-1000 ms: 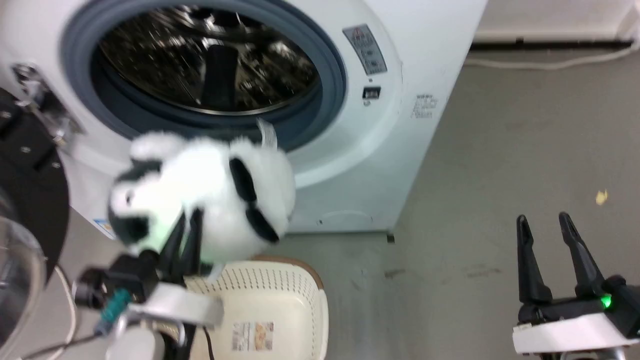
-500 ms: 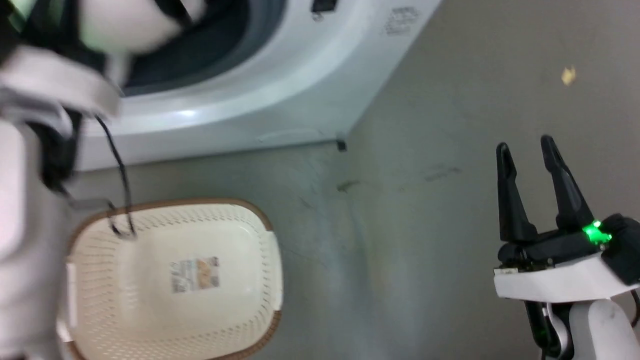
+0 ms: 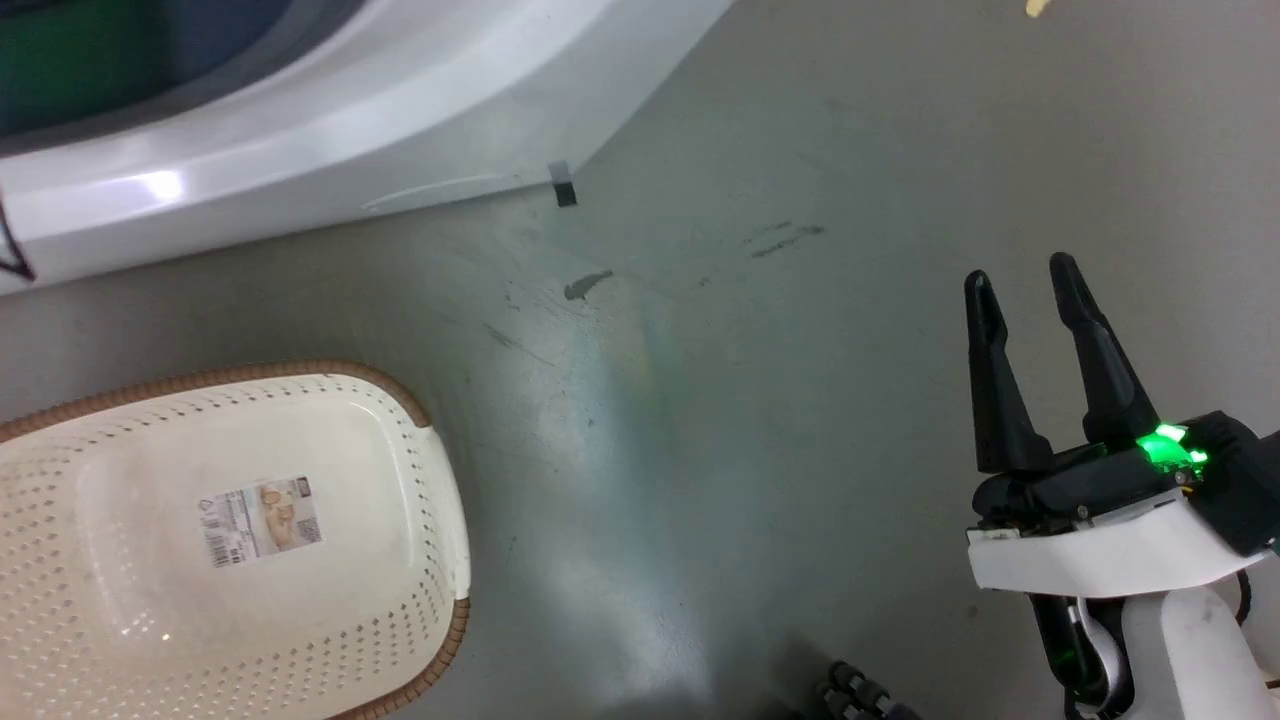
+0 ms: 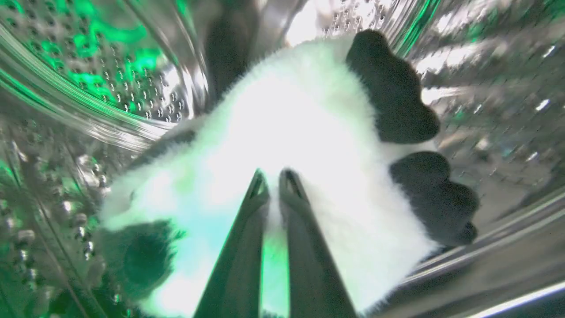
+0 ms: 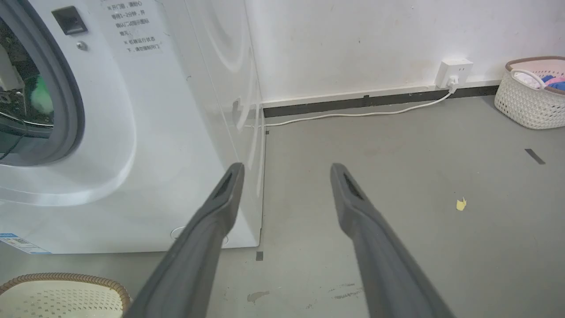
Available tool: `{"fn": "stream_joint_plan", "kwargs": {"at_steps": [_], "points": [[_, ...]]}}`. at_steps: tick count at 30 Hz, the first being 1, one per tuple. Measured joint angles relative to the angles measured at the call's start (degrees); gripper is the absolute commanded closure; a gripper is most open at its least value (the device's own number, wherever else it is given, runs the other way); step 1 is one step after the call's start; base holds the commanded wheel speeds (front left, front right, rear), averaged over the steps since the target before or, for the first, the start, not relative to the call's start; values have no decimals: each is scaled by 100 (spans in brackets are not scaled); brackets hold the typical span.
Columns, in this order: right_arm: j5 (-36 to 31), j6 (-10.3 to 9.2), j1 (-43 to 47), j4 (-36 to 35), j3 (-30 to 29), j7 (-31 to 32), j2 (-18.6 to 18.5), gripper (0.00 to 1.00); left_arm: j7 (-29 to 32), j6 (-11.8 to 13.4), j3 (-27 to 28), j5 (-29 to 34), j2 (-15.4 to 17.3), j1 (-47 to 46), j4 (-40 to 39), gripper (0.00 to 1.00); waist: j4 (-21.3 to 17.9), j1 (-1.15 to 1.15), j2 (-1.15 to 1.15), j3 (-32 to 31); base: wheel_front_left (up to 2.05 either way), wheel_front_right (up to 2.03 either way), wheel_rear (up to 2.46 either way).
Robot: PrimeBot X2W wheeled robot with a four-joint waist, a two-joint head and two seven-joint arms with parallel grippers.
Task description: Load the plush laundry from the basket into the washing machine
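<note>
Plush laundry (image 4: 304,132): a second ago it hung in front of the door opening, above the basket. Now it is inside the steel drum (image 4: 110,79), with perforated metal all around it. Whether it rests on the drum wall I cannot tell.
Left gripper (image 4: 274,176): it has gone into the drum with the toy. Its jaws are nearly together, with white fur pinched between the two dark fingers, and green light spills over the fur.
Right gripper (image 3: 1020,272): it is in much the same pose as before, off to the right above the bare floor (image 3: 750,400). Its jaws are spread wide with nothing between them, and a green lamp glows at its base.
Basket (image 3: 400,560): it sits on the floor in front of the machine, with only the label sticker (image 3: 260,520) on its bottom. It sits further left in the head view because the head has dipped.
Washing machine (image 3: 330,130): its white lower front curves across the top left of the head view. In the right wrist view the grey seal sits at the left edge.
Further off: a pale woven basket of coloured clothes (image 5: 525,106) stands by the wall, and a yellow scrap (image 5: 461,204) lies on the floor.
</note>
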Motion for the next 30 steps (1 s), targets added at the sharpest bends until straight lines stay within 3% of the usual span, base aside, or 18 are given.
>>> {"fn": "stream_joint_plan", "kwargs": {"at_steps": [7,12,13,14,22,30], "points": [[26,0,-6,-1,1,0,0,0,138,-43,-285,-23,20,-168,857,100,-38,0,0,159,0,0,0],[-45,0,-23,19,-54,0,0,0,-171,-68,-511,-186,-81,-208,1283,100,86,-1,0,9,0,0,0],[-74,0,-25,20,-75,0,0,0,-230,-68,-511,-225,-119,-192,1354,32,106,-1,0,-38,0,0,0],[-114,0,-25,21,-103,0,0,0,-296,-68,-523,-253,-154,-173,1411,0,131,-1,0,-89,0,0,0],[-556,1,13,111,-372,0,0,0,-1121,-68,-831,-430,-553,452,1727,0,433,-1,0,-686,0,0,0],[-1306,1,503,236,-563,0,2,0,-1949,-69,-876,-1042,-1299,1687,1702,0,870,-3,0,-1687,0,0,0]]}}
